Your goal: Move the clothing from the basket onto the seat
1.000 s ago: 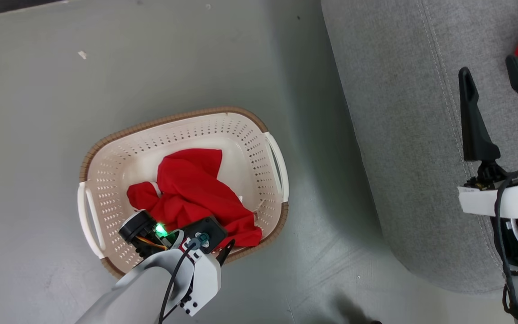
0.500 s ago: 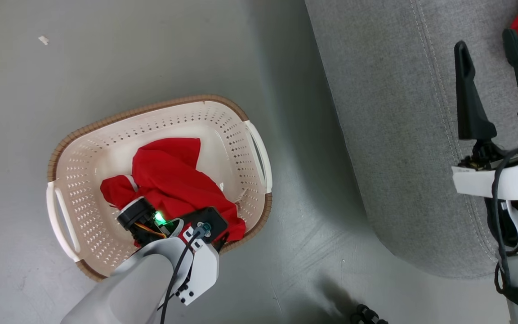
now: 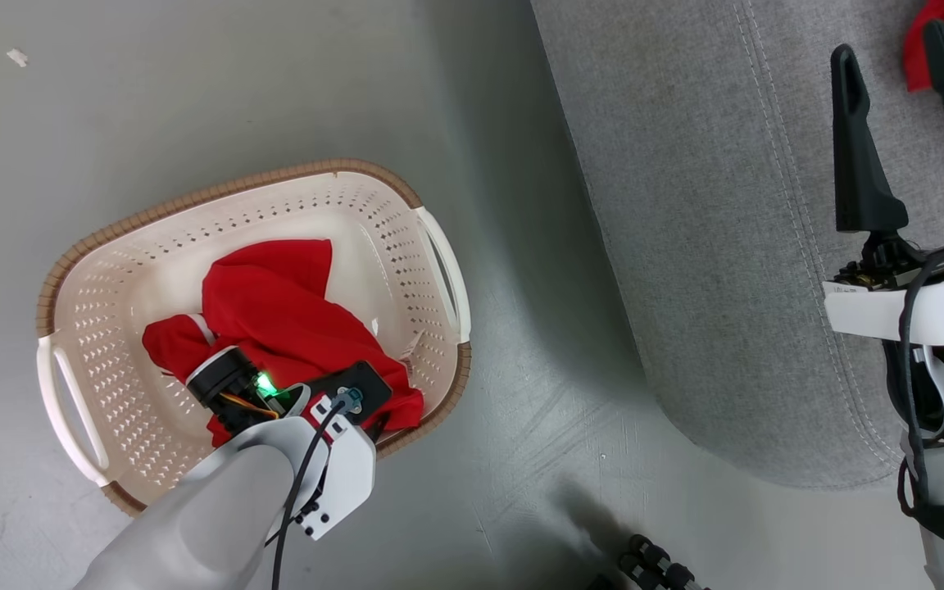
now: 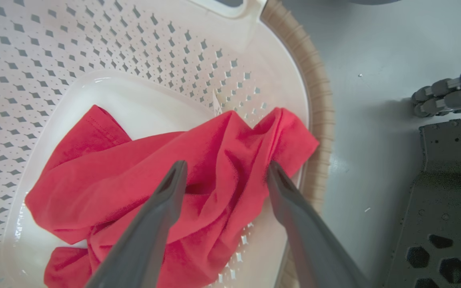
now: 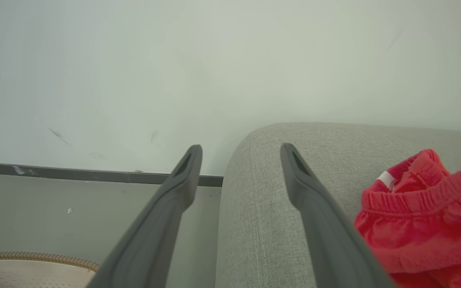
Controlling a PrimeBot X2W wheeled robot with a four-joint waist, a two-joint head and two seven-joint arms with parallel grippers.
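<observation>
Straddling the clothing (image 4: 134, 168) in the basket (image 4: 94, 48), the left end effector (image 4: 226, 165) gapes.

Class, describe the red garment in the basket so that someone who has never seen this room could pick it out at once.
Left of the big grey seat, a cream basket with a brown rim stands on the floor. A crumpled red garment lies inside it, beneath the open left gripper. The other red garment lies up on the seat instead.
</observation>
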